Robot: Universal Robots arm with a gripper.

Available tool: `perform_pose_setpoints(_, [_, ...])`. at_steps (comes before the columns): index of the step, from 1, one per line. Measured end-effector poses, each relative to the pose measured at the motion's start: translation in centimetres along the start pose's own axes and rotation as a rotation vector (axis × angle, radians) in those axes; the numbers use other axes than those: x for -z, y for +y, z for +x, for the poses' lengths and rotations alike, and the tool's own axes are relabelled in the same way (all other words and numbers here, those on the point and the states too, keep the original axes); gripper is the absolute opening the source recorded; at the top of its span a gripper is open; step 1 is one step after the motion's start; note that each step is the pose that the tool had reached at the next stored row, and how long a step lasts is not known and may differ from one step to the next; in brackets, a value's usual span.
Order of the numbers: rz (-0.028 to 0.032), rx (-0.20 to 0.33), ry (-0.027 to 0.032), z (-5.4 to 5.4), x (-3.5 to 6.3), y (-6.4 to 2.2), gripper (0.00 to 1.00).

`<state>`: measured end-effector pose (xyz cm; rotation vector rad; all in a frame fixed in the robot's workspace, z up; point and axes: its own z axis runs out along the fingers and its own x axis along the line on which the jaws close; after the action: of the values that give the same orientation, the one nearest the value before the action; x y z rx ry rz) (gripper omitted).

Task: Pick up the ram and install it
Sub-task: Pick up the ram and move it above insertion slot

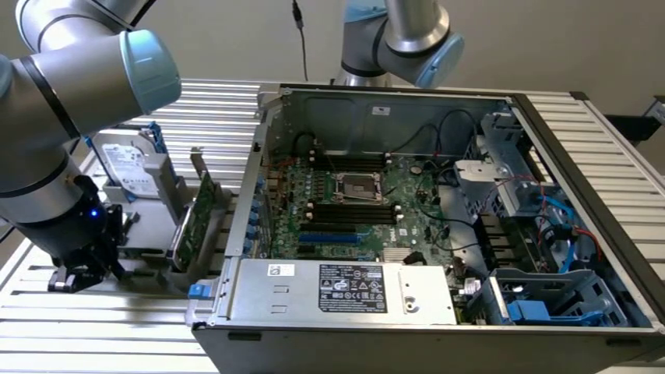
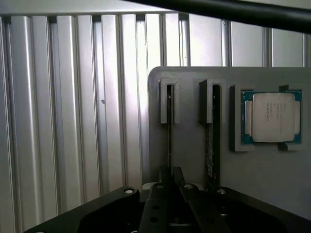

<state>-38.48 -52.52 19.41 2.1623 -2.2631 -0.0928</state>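
Note:
In the wrist view a grey holder point(image 2: 189, 165) has two narrow slots. A ram stick point(image 2: 169, 136) stands edge-on in one slot, thin and dark. My gripper point(image 2: 170, 178) is down over that stick, its black fingers point(image 2: 183, 190) drawn in against both sides of its edge. A second stick point(image 2: 210, 145) stands in the neighbouring slot, untouched. In the exterior view my gripper point(image 1: 78, 274) sits low over the holder, to the left of the open computer case point(image 1: 416, 105). The motherboard's black memory slots point(image 1: 353, 210) lie inside the case.
A square silver processor point(image 2: 272, 118) rests in a recess of the same holder. A hard drive point(image 1: 130, 167) and a wider green expansion card point(image 1: 198, 214) stand upright between my arm and the case. A second arm point(image 1: 406, 39) hangs behind the case. Ribbed aluminium table point(image 2: 73, 121) lies all around.

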Motion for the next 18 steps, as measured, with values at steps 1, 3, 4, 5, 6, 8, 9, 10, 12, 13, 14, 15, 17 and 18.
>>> perform_pose_setpoints(1, [0.0001, 0.0, -0.0001, 0.0, 0.0, 0.0, 0.14])
perform_pose_setpoints(3, [0.0001, 0.0, -0.0001, 0.0, 0.13, 0.0, 0.14])
perform_pose_setpoints(4, [0.0001, 0.0, -0.0001, 0.0, 0.28, 0.01, 0.14])
perform_pose_setpoints(5, [0.0, 0.0, -0.0001, 0.0, 0.51, 0.02, 0.14])
perform_pose_setpoints(6, [0.0, 0.0, -0.0002, 0.0, 0.83, 0.04, 0.14])
perform_pose_setpoints(8, [-0.0001, 0.0, 0.0, -0.1, 1.68, 0.08, 0.14])
perform_pose_setpoints(9, [0.0, 0.0, -0.0001, -0.1, 2.12, 0.11, 0.14])
perform_pose_setpoints(10, [0.0001, 0.0, -0.0001, -0.1, 2.57, 0.13, 0.14])
perform_pose_setpoints(12, [0.0, 0.0, 0.0, -0.1, 3.49, 0.17, 0.14])
perform_pose_setpoints(13, [0.0001, 0.0, -0.0001, -0.1, 3.93, 0.19, 0.14])
perform_pose_setpoints(14, [-0.0001, 0.0, 0.0001, -0.2, 4.41, 0.22, 0.14])
perform_pose_setpoints(15, [0.0001, 0.001, -0.0001, -0.2, 4.85, 0.23, 0.14])
perform_pose_setpoints(17, [-0.0001, 0.001, 0.0001, -0.2, 5.77, 0.26, 0.14])
perform_pose_setpoints(18, [0.0, 0.002, 0.0, -0.2, 6.22, 0.27, 0.14])
